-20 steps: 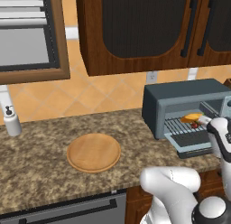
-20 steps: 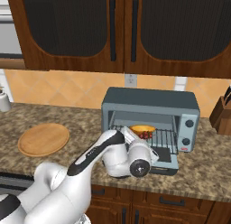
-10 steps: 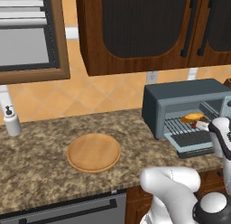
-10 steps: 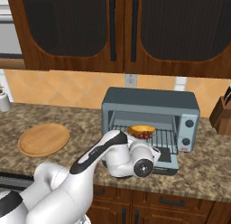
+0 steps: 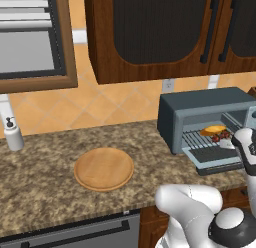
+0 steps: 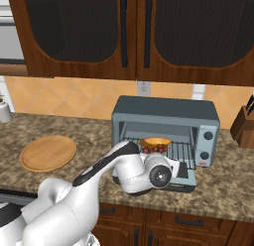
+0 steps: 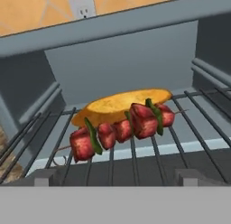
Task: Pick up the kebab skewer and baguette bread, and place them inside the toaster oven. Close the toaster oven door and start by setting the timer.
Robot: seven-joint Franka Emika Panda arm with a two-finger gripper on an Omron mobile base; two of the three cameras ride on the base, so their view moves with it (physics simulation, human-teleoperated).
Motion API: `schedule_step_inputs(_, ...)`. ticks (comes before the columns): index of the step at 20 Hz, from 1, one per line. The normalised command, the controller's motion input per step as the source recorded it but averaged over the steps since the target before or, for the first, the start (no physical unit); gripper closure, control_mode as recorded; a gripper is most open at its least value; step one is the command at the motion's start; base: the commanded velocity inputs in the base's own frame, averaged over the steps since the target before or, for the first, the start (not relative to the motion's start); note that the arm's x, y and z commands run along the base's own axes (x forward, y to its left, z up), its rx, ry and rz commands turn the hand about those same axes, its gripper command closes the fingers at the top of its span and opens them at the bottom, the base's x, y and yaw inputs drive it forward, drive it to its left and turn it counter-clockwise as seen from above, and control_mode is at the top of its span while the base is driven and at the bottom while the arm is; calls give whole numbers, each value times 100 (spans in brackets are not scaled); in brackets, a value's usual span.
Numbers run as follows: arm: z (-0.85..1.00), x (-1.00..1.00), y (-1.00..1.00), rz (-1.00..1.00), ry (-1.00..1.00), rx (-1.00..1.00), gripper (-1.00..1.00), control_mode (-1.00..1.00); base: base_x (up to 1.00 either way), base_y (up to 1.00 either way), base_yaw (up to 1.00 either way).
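Observation:
The toaster oven (image 5: 200, 104) (image 6: 163, 108) stands open on the counter, with its door (image 5: 215, 159) (image 6: 187, 174) folded down flat. On its wire rack lies the golden baguette bread (image 7: 122, 103) (image 5: 214, 128) (image 6: 155, 141). The kebab skewer (image 7: 122, 128) (image 6: 155, 149) (image 5: 220, 137) of red chunks rests just in front of the loaf, touching it. My gripper (image 7: 117, 178) hovers over the lowered door, facing the rack. Its fingertips (image 7: 45, 177) stand wide apart, open, with nothing between them. The knob panel (image 6: 207, 143) is on the oven's right.
A round wooden plate (image 5: 103, 168) (image 6: 48, 152) lies on the granite counter left of the oven. A soap bottle (image 5: 12, 134) stands at the far left and a knife block (image 6: 244, 126) at the far right. Dark wooden cabinets (image 6: 134, 31) hang overhead.
My hand has drawn back a little from the oven mouth over the door. The baguette and skewer stay put on the rack.

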Motion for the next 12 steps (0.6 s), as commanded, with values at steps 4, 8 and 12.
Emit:
schedule_step_inputs(4, -18, -1, -1, 0, 0, -14, -100, -100, 0, 0, 0)
schedule_step_inputs(8, -13, -10, 2, 0, -1, -18, -100, -100, 0, 0, 0)
schedule_step_inputs(12, 0, -5, 12, 0, 0, -12, -100, -100, 0, 0, 0)
